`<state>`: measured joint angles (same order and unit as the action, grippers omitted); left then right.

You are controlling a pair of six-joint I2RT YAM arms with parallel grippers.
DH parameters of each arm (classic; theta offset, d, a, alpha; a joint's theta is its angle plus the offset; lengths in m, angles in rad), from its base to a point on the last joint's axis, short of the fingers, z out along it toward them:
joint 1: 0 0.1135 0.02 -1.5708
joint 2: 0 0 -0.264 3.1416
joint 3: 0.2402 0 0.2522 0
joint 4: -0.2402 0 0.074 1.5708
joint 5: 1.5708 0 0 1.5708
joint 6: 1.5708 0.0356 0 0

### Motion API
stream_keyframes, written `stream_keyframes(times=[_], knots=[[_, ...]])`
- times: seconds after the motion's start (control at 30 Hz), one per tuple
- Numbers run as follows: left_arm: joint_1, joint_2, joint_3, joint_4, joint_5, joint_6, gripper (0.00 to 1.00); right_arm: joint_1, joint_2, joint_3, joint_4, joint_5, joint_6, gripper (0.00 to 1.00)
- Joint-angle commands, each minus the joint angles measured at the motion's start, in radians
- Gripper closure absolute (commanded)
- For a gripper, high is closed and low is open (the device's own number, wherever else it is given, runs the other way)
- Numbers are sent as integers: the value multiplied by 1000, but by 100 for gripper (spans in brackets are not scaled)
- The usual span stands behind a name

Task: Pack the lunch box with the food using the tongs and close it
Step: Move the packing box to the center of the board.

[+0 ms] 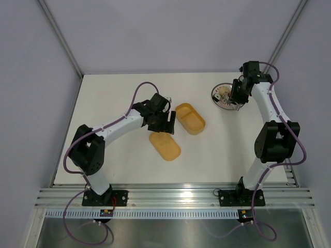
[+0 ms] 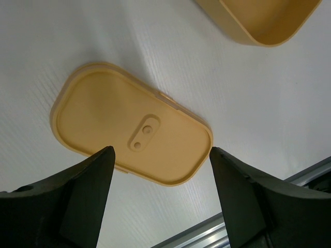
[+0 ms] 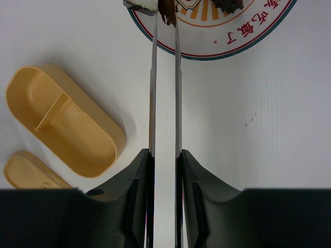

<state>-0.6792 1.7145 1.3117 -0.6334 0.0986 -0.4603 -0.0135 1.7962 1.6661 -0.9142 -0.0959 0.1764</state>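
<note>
The mustard lunch box [image 1: 190, 118] [image 3: 62, 121] lies open and empty near mid-table, its divider showing. Its flat lid [image 1: 164, 146] [image 2: 132, 124] rests on the table just in front of it. My left gripper [image 1: 163, 125] [image 2: 161, 151] hovers open above the lid, touching nothing. My right gripper [image 1: 238, 95] [image 3: 164, 152] is shut on the silver tongs [image 3: 153, 93], squeezing both arms nearly parallel. The tong tips reach onto the patterned plate [image 3: 243, 39] and pinch a dark brown piece of food [image 3: 168, 10]. A beige piece [image 3: 142, 4] lies beside it.
The round plate [image 1: 216, 98] sits at the back right of the white table, with more food [image 1: 223, 95] on it. A metal rail [image 2: 243, 227] runs along the table's near edge. Grey walls enclose the back and both sides.
</note>
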Motion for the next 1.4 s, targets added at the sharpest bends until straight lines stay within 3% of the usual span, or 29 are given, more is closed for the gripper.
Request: stream_keyframes(times=[0.0, 0.43, 1.37], knots=[[-8, 16, 49, 34, 29, -14, 22, 9, -73, 47, 3, -1, 3, 100], [-28, 102, 144, 58, 90, -23, 22, 9, -156, 31, -18, 39, 14, 100], [-31, 540, 560, 112, 219, 34, 21, 7, -319, -2, -83, 84, 28, 100]])
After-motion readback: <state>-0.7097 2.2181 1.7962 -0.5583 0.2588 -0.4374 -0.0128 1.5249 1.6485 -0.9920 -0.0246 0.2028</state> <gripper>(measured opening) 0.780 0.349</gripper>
